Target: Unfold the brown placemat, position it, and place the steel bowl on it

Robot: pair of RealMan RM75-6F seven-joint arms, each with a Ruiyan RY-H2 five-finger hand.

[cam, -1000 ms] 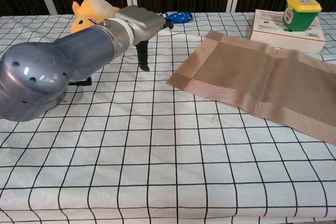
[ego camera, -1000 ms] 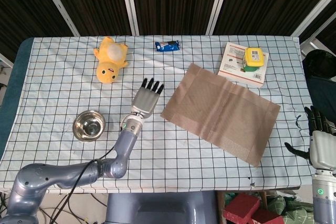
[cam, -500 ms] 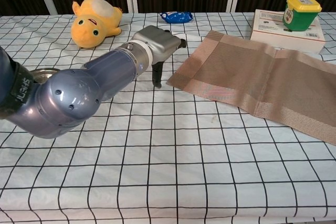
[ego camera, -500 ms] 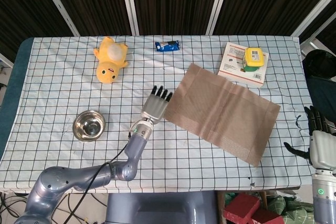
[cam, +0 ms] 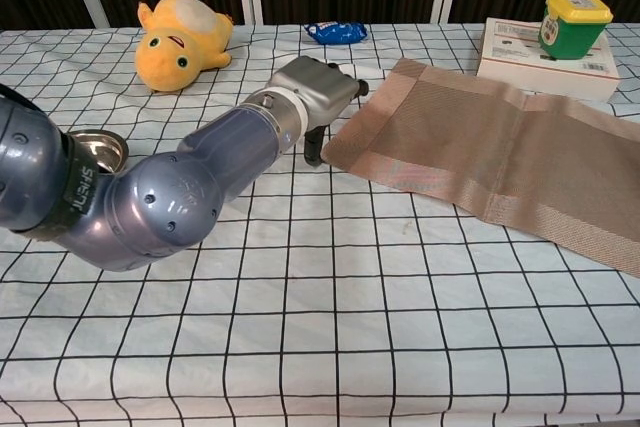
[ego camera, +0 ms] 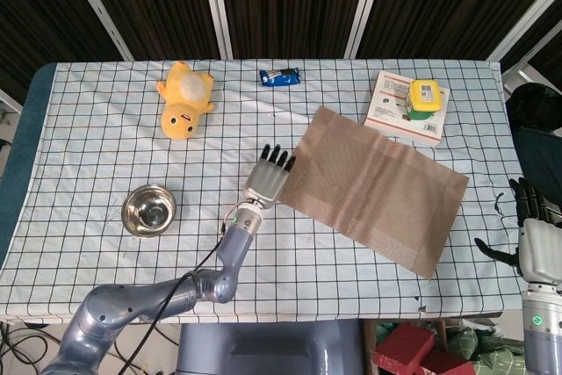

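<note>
— Left hand (ego camera: 267,180) first: where does it sit, and is it holding anything?

— It lies flat over the tabletop (ego camera: 88,155), fingers stretched out and apart, grasping nothing. Its fingertips reach the placemat's near-left corner; from the chest view the hand (cam: 322,97) sits right at that edge, thumb pointing down to the cloth. Whether it presses the mat I cannot tell.

— And the right hand (ego camera: 534,234)?

— Off the tabletop's right edge, level, pointing forward, fingers apart and empty.

— Now the things, biggest down.

— Placemat (ego camera: 373,186): brown, spread out flat, angled across the right half of the checked cloth, with a crease across its middle. In the chest view the placemat (cam: 500,157) runs off the right side of the frame.

— Next?

— White box (ego camera: 402,111) just beyond the mat's far edge, with a green tub (ego camera: 423,98), yellow-lidded, on top of it. Then a yellow plush duck (ego camera: 183,101) at far left.

— The bowl?

— Steel bowl (ego camera: 149,209), upright on the cloth at left, well apart from the mat, with the left forearm between them. The chest view shows only its rim (cam: 95,145) behind the arm.

— Smallest?

— Blue packet (ego camera: 279,77) near the far edge, centre.
</note>
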